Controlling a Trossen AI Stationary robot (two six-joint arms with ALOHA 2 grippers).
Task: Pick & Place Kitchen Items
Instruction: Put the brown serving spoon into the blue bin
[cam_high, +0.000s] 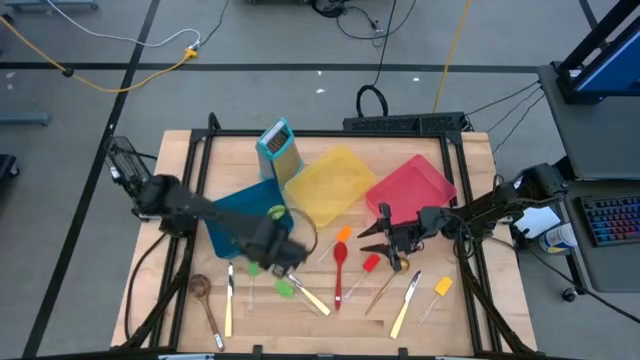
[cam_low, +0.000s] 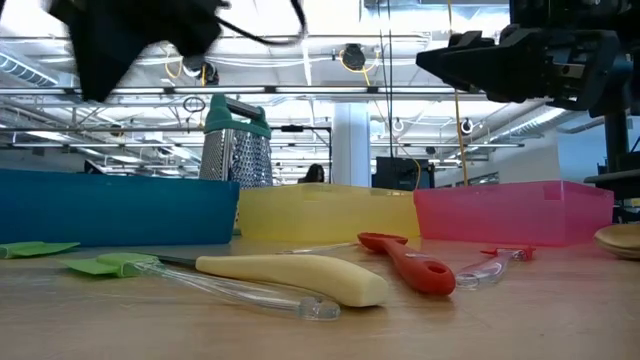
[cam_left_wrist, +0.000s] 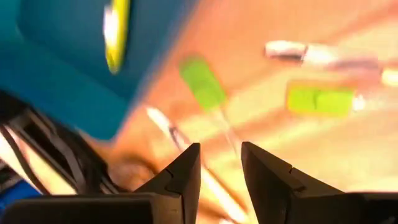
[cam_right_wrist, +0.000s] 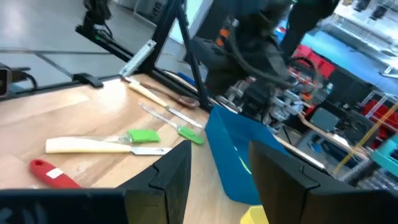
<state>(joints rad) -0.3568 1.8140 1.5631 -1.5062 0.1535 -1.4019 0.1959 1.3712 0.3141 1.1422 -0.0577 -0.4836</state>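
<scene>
Slim utensils lie flat on the wooden table (cam_high: 150, 300) in front of the bins: a wooden spoon (cam_high: 206, 300), cream-handled knives (cam_high: 229, 300) (cam_high: 312, 298) (cam_high: 407, 302), green spatulas (cam_high: 285, 288) (cam_left_wrist: 202, 84), a red spoon (cam_high: 340, 265), orange (cam_high: 341, 237), red (cam_high: 369, 266) and yellow (cam_high: 441, 288) spatulas. A yellow-green utensil (cam_high: 275, 212) lies in the blue bin (cam_high: 235, 225). My left gripper (cam_high: 288, 256) (cam_left_wrist: 221, 168) hovers open and empty above the green spatulas, at the blue bin's near right corner. My right gripper (cam_high: 368, 235) (cam_right_wrist: 221, 171) hangs open and empty above the orange and red spatulas.
A yellow bin (cam_high: 330, 185) and a red bin (cam_high: 410, 188) stand beside the blue one. A teal-framed box grater (cam_high: 278, 150) stands upright behind them. A second wooden spoon (cam_high: 388, 282) lies near the red spatula. Black frame rails run along both table sides.
</scene>
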